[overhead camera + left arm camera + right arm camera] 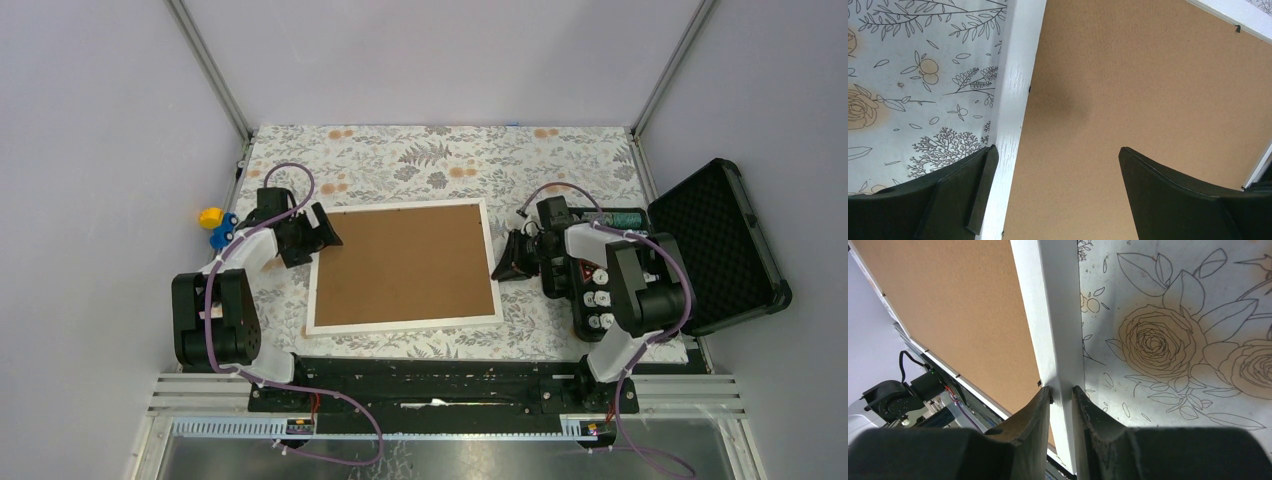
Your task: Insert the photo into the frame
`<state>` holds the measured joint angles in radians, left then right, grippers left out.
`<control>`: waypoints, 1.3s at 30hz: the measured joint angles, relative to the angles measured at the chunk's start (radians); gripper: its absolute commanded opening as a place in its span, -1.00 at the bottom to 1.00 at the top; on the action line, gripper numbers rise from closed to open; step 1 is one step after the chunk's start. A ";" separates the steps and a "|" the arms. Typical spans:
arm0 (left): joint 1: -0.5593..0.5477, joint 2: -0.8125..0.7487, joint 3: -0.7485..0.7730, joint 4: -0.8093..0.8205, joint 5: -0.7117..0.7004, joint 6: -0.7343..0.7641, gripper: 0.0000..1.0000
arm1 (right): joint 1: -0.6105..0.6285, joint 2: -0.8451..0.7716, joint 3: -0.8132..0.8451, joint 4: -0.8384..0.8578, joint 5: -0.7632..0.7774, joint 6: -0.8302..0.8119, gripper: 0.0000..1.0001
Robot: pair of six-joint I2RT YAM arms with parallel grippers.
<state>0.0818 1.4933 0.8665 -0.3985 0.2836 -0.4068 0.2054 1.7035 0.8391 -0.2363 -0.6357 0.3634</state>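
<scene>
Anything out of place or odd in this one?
Nothing damaged or spilled. The frame lies slightly askew on the table, brown backing board up, right gripper pinching its edge; the photo isn't visible.

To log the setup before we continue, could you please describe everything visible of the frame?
The frame is white and thin-railed, lying flat, back up, on the floral cloth. A brown backing board fills it, with small black tabs at its inner edge. The right gripper pinches its right rail; the open left gripper straddles its left rail.
</scene>
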 measured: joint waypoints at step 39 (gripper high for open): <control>0.002 -0.014 -0.032 0.079 -0.026 0.027 0.98 | 0.354 0.255 0.530 -0.584 0.631 0.011 -0.25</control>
<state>0.0837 1.4788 0.8345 -0.3199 0.2577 -0.3794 0.5591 1.9583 1.3689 -0.8204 -0.0048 0.3740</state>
